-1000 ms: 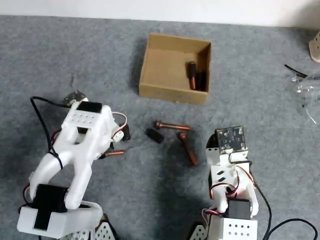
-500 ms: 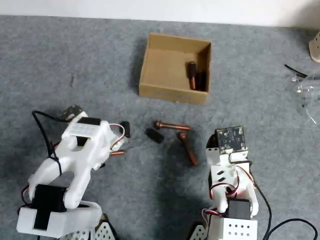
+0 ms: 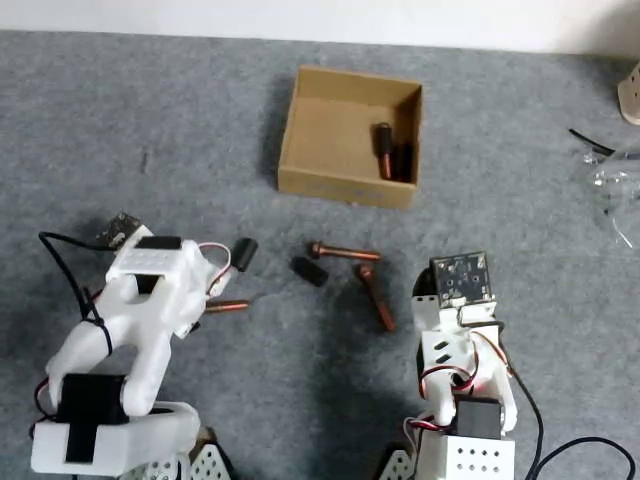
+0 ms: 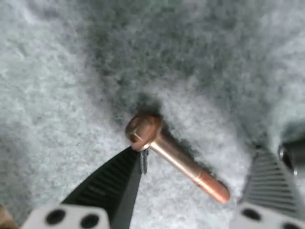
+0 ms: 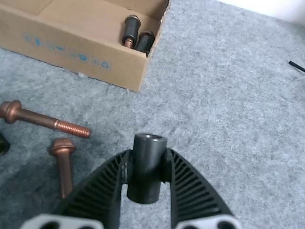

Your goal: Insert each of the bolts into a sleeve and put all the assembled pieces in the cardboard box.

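Counting two pieces point(image 3: 383, 150) in the box point(image 3: 340, 187), three bolts point(image 3: 345, 251) loose.
My right gripper point(image 5: 146, 160) clamps a sleeve point(image 5: 148, 143); left gripper point(image 4: 199, 156) gapes around a bolt point(image 4: 164, 148).

- The left gripper point(image 4: 199, 164) has its right finger cut off by the left wrist view's edge.
- A dark thing point(image 4: 295, 155) beside one finger, perhaps a sleeve, is cropped too.
- From above, one end of the bolt point(image 3: 232, 306) lies under the left arm point(image 3: 140, 300).
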